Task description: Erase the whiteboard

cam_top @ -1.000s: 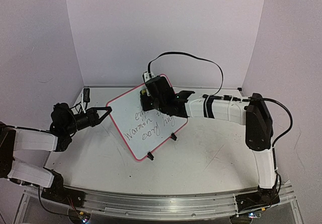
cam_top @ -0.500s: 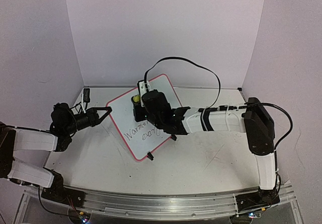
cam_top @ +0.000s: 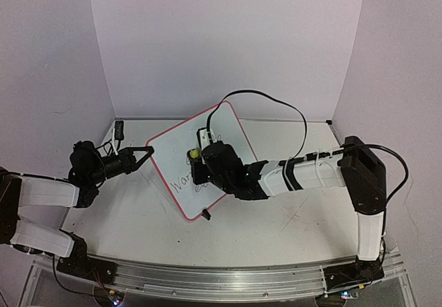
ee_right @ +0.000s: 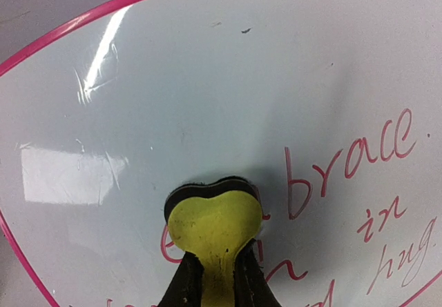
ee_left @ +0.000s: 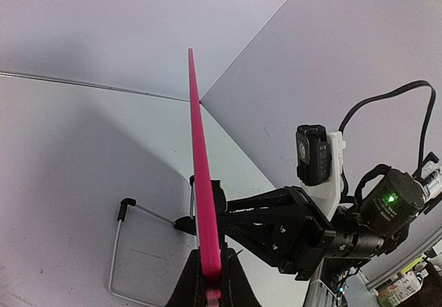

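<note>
Pale purple walls stand around a white desk. The whiteboard is near the middle of the desk, a bit toward the left edge. It does not lie flat. It leans up, with a small black foot down toward the near edge and its top corner up toward the back edge.

The left jaws are closed tight on the pink frame at the board's left corner. From the left wrist, the frame looks like a thin pink line coming right out from between them. I think they pinch it there so the board will not slide or tip when it is rubbed.

The right jaws are closed on a yellow eraser. Its dark soft side is pushed flat on the white face, right on the start of the top line of pink writing. Bits like "brace", "in" and "hug" can be read there, so there is more to wipe. The top part of the board is bare but for a few tiny specks.

The left arm comes in low from the left edge. It lies almost flat and points to the right, at the board's corner.

The right arm starts at the near right corner of the desk. It goes up, bends at the elbow, then reaches far to the left across the desk. Its wrist turns so the eraser meets the board face on. From above, it hides part of the writing.
</note>
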Robot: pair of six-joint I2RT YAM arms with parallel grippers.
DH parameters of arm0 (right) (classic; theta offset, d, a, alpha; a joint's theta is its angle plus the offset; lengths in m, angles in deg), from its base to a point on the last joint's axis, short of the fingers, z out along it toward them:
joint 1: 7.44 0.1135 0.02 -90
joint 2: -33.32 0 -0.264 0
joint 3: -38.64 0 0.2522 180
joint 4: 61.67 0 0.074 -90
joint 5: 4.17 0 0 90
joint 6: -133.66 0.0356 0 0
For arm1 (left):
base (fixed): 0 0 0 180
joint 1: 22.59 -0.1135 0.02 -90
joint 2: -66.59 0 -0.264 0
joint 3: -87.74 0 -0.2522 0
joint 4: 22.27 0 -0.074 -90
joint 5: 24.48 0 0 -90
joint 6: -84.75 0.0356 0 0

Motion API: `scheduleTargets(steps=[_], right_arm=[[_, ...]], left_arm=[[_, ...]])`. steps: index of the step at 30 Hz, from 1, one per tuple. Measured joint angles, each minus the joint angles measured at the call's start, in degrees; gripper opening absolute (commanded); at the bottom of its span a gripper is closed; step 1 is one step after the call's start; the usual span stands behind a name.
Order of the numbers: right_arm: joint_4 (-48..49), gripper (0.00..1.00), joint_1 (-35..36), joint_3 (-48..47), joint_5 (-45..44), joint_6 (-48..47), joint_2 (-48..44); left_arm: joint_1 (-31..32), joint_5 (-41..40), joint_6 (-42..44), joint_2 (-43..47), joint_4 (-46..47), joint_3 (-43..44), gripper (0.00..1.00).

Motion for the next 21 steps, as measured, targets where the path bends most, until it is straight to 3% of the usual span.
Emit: scheduleTargets(steps=[12, 21], right_arm=[[-6.47, 0.0, 4.21, -11.48, 0.78, -2.23, 3.53], [-4.32, 0.0, 5.65, -9.95, 0.02, -1.05, 3.87]], left_arm=[[0.32, 0.26, 0.45, 0.0, 0.49, 0.01, 0.0], [0.68, 0.58, 1.39, -0.09, 0.3, 0.37, 0.0]])
